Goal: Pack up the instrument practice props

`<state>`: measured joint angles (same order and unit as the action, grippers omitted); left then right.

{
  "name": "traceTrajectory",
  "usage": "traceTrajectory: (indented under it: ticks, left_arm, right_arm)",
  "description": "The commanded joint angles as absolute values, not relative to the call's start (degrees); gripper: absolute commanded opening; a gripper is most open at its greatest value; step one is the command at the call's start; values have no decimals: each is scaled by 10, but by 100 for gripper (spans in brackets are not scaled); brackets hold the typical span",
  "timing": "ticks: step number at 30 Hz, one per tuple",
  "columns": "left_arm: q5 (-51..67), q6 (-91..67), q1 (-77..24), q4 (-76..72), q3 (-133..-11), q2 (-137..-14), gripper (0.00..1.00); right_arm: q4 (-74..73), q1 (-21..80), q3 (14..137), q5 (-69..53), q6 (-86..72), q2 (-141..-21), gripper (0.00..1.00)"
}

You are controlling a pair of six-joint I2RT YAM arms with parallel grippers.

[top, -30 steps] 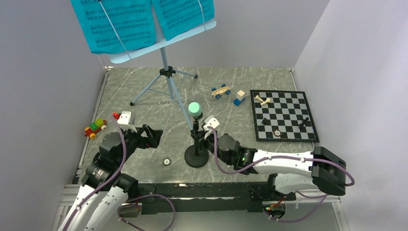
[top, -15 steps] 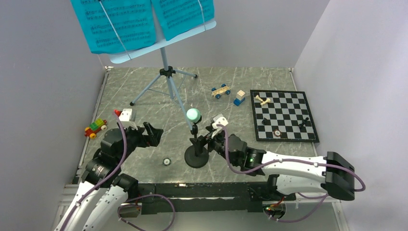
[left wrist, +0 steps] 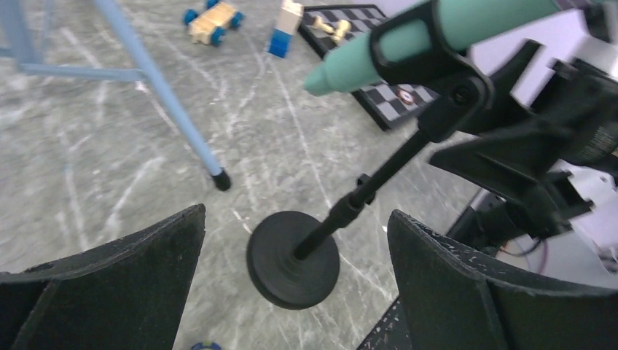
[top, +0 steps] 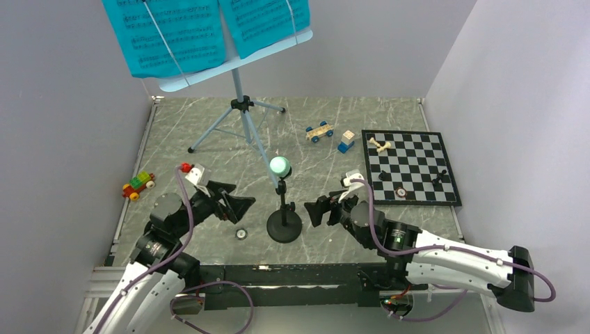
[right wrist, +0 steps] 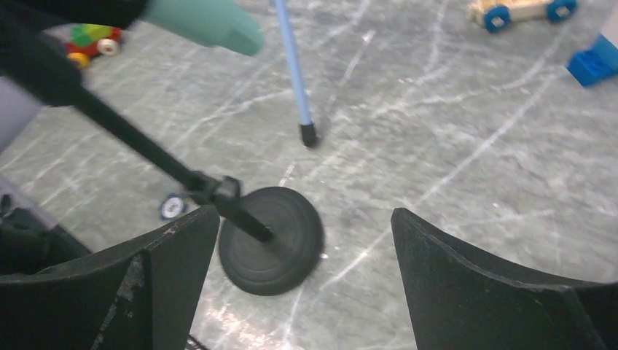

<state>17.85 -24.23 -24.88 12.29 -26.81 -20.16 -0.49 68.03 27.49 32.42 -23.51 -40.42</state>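
Packing looks barely begun, folks. Music stand (top: 240, 104) is up on its spread tripod at the far left, with the turquoise sheets (top: 174, 35) resting on its tray and nothing folded. Nearer, mid-table, the black mic stand (top: 284, 226) sits upright on its round base, mint-green microphone (top: 280, 165) clipped on top. Left gripper (top: 240, 205) hovers just left of it, jaws spread wide and empty. Right gripper (top: 314, 212), just right of it, is equally wide and empty. By my reckoning, everything is left to pack.
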Motion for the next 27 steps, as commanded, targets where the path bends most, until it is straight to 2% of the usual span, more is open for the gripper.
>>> traceTrajectory:
  ticks: [1, 6, 11, 15, 19, 22, 27]
  left_arm:
    - [255, -227, -276, -13, -252, -213, 99]
    - [157, -159, -378, -12, -259, -230, 99]
    - [12, -99, -517, -3, -271, -280, 95]
    - [-94, -64, -615, -51, -257, -309, 94]
    - [-178, -52, -650, -105, -248, -349, 91]
    - [-234, -57, -653, -156, -236, -365, 85]
    - [-241, -54, -653, -210, -233, -398, 75]
  right_arm:
    - [-73, 626, 293, 301, -309, -418, 93]
    - [-44, 502, 276, 149, -337, -423, 93]
    - [-48, 489, 285, 137, -323, -445, 94]
    - [-48, 488, 288, 137, -321, -450, 94]
    - [-57, 488, 291, 141, -317, -451, 94]
    - [-65, 487, 293, 144, -315, -445, 94]
    - [-76, 487, 293, 149, -310, -432, 94]
